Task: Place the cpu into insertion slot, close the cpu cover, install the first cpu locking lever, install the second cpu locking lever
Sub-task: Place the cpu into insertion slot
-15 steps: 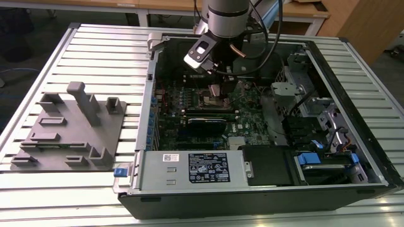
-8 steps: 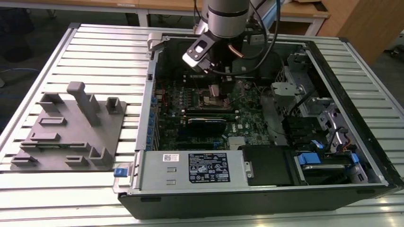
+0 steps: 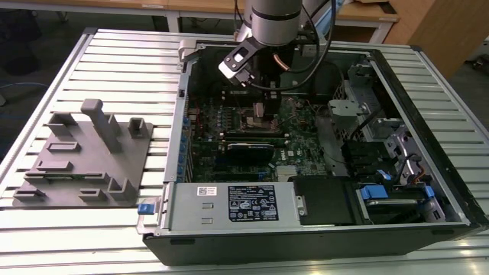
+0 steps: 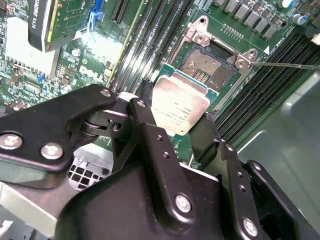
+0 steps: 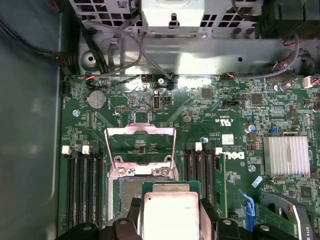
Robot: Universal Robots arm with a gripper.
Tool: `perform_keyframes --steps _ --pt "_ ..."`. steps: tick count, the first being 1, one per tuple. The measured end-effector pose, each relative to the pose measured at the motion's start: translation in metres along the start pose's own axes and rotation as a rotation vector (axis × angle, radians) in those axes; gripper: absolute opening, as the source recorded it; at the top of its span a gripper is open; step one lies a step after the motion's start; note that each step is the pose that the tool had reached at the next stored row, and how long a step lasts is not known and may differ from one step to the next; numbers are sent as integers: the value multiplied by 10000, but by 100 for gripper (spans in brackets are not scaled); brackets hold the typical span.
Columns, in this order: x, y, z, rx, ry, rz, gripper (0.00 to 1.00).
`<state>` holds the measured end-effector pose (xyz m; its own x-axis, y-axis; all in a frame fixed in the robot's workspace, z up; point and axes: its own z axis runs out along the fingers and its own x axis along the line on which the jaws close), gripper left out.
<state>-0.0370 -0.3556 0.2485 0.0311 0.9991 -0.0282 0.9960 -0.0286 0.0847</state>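
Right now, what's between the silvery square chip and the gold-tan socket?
Nothing. In the second wrist view the silvery square chip hangs at the edge of the gold-tan square socket.

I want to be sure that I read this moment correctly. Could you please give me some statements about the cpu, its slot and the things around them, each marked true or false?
1. The claw is shut on the cpu. True.
2. The cpu sits in the insertion slot. False: it is in the claw, and the slot's contact field lies bare.
3. The cpu cover is folded open. True.
4. A side panel closes the computer case. False: the case is open and the green board shows.
5. A grey fixture lies on the table, at the exterior view's left of the case. True.
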Motion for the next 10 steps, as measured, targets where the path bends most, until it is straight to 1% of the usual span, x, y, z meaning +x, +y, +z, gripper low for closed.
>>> perform_keyframes --steps 3,4,5,6,7,10 --pt "1 0 0 1 0 3 54" --pt "1 2 4 177 -3 -1 54" --pt "1 4 5 332 -2 -7 54" --pt "1 6 6 456 -4 -12 54" --pt "1 6 6 507 -6 -14 54" --pt "1 6 6 542 -6 -14 54"
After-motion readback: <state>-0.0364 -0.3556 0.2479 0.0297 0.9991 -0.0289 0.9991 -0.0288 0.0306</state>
